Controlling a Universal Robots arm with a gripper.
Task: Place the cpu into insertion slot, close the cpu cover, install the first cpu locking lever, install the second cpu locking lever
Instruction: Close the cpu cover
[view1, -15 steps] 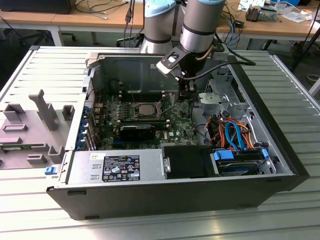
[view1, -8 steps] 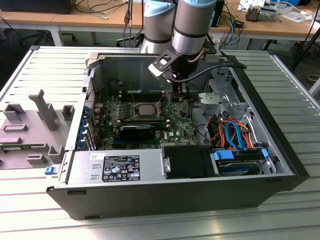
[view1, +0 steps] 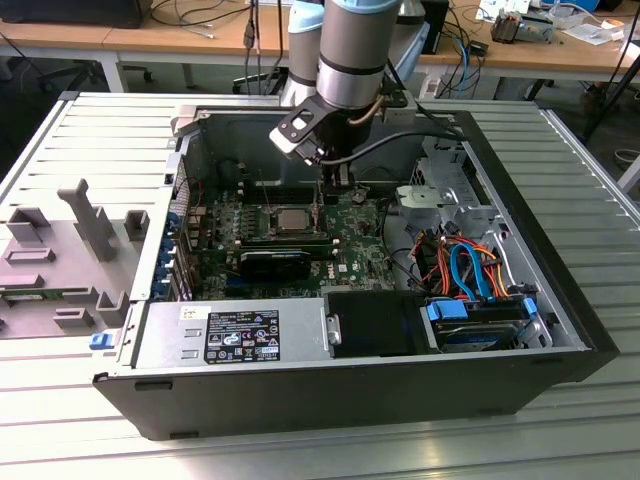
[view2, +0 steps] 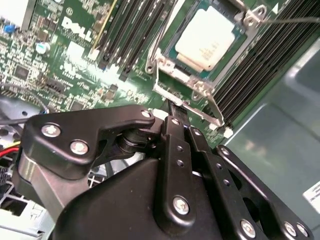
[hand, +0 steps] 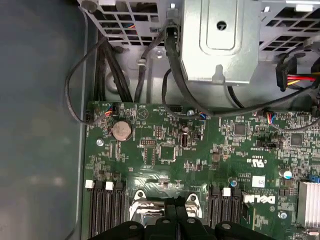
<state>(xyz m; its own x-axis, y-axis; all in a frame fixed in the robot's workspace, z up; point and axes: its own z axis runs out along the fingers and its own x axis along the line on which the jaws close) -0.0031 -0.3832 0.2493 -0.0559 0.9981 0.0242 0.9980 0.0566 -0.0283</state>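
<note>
Cable-strewn wooden desks (view1: 150, 38) stand behind the ribbed metal table (view1: 90, 130).

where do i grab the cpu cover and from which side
Probably the edge of the cpu cover nearest the hand, from above: it is a thin frame with a window for the cpu, so only the rim gives purchase.

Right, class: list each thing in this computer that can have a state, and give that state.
cpu: seated in the insertion slot.
cpu cover: seems to stand open beside the cpu.
pincer: shut, tip at the cover's edge.
computer case: open, its inside exposed.
</note>
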